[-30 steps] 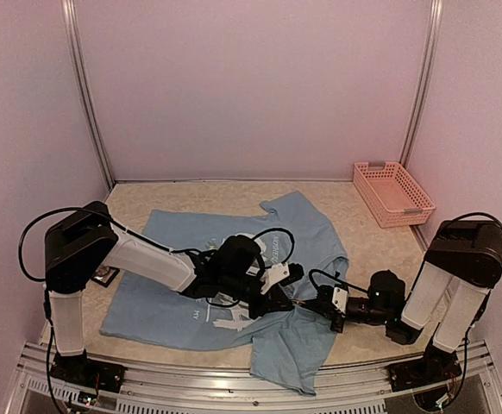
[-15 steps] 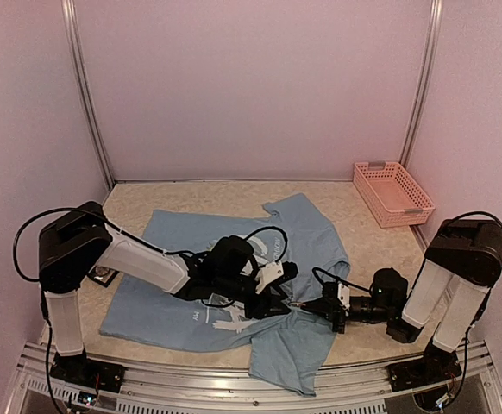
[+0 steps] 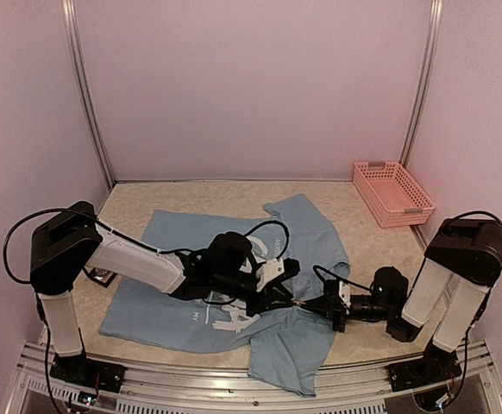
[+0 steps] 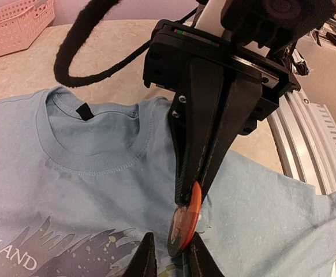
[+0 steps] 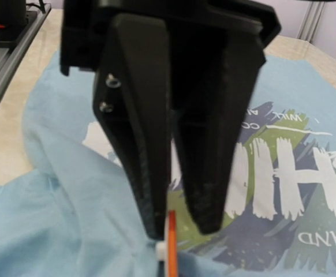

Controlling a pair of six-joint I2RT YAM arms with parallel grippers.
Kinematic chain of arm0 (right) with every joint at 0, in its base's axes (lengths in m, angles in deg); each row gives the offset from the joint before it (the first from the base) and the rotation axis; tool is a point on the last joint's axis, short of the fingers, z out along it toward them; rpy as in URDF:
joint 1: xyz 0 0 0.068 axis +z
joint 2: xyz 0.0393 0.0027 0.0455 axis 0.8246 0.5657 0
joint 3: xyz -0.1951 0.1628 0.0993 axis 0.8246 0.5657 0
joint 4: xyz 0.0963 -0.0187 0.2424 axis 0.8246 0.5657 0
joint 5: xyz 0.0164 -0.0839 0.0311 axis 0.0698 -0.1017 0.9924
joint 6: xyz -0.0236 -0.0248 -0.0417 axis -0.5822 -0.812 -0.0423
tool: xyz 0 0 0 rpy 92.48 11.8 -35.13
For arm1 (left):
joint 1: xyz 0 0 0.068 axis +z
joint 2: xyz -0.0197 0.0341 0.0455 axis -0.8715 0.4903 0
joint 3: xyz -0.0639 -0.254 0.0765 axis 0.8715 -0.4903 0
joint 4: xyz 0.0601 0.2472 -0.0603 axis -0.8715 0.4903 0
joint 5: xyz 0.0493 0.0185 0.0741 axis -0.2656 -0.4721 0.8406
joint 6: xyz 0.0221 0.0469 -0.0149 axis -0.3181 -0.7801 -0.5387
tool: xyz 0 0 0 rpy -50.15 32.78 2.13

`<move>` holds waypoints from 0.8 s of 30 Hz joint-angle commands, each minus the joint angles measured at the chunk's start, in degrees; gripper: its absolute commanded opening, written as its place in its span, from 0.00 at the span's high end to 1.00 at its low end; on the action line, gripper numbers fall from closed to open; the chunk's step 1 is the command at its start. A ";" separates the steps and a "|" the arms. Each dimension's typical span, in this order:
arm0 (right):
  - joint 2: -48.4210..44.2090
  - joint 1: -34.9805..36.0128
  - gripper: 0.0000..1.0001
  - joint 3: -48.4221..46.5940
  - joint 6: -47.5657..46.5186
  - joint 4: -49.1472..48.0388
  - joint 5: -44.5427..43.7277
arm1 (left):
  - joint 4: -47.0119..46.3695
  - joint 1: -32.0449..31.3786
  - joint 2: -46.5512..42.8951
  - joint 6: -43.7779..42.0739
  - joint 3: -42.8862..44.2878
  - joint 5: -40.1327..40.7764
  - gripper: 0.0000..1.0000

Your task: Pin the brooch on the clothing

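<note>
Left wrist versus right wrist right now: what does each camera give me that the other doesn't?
Left wrist only: the collar with its black tag, the pink basket, and the round face of the brooch, its lower edge between the tips of the left gripper. Right wrist only: the large white lettering on the chest. Both: the blue shirt, the right gripper pinching the orange brooch by its top edge, and the metal rail. The right wrist sees the brooch edge-on.

The table [image 3: 225, 197] is overlooked from high behind its near edge, toward the far wall [image 3: 251, 86]. The wrist views are set close, facing each other; brooch [image 4: 186, 222] and T-shirt [image 3: 152, 312] print are shared.
</note>
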 commanded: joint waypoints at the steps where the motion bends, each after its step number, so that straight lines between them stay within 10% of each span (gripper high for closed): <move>1: -0.55 -0.21 1.00 -0.80 0.65 -0.66 2.01 | -0.64 -0.14 -0.12 -1.05 0.51 -0.09 0.87; 11: -3.39 -0.27 1.00 -0.85 0.09 5.19 -0.24 | 0.44 -1.02 -0.82 -0.43 1.49 -0.48 1.00; 24: -18.86 -0.76 0.66 -1.41 2.74 28.81 -1.71 | 3.82 -0.49 -2.90 -1.42 1.08 1.34 1.00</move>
